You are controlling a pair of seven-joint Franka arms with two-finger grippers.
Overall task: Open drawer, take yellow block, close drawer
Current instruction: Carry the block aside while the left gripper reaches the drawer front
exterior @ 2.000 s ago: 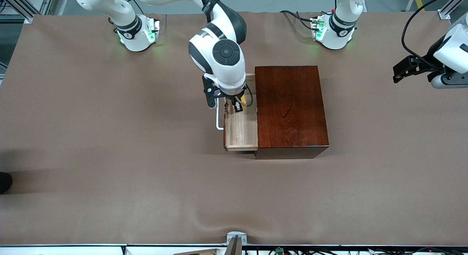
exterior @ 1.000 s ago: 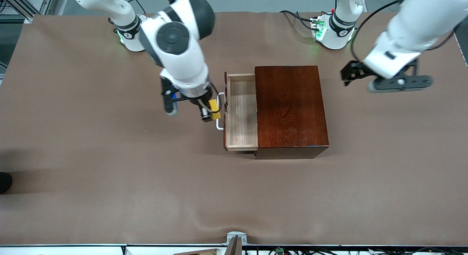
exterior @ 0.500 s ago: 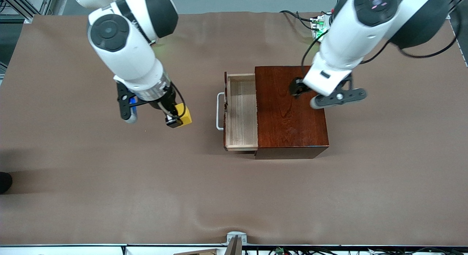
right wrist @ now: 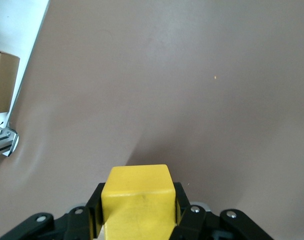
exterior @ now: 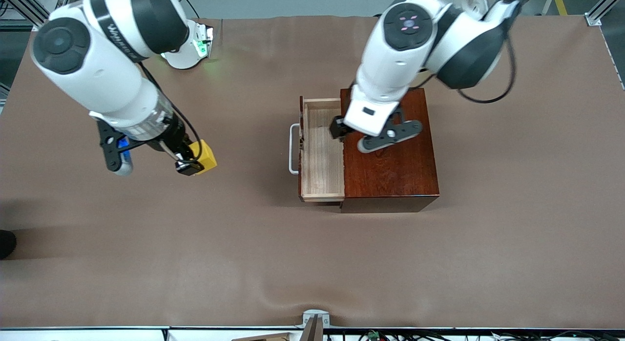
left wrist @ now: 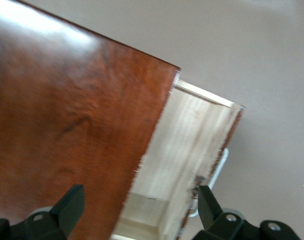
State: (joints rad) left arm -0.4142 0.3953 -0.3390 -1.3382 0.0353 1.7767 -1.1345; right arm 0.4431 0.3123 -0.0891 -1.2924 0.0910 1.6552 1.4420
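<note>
I'm carrying the block [exterior: 204,155] out over bare bench toward the right arm's end, well apart from the box [exterior: 388,150], and the job now is to set it down cleanly while my other arm deals with the drawer [exterior: 322,153]. To do this well I'm wanting to come down straight, let the block's underside meet the bench flat before I loosen anything, and keep it well away from the bench edge so it can't tumble off. My right gripper [exterior: 190,162] is clamped on the block: in the right wrist view the yellow cube [right wrist: 136,200] is sitting squarely between the dark fingers [right wrist: 184,210], pinched on two faces, nothing but brown bench below it. My left gripper [left wrist: 136,215] is hanging over the seam where the box top meets the pulled-out drawer, fingers spread wide and holding nothing, touching nothing that I can see. The drawer is standing open toward the right arm's end, its pale tray empty, the white handle [exterior: 293,149] sticking out from its dark front. For the closing I'm judging the best push is flat against that front, near the handle's middle, square to the slide so the tray doesn't skew and jam, and the box is light enough that it might scoot, so a slow, steady press is the safer bet.
</note>
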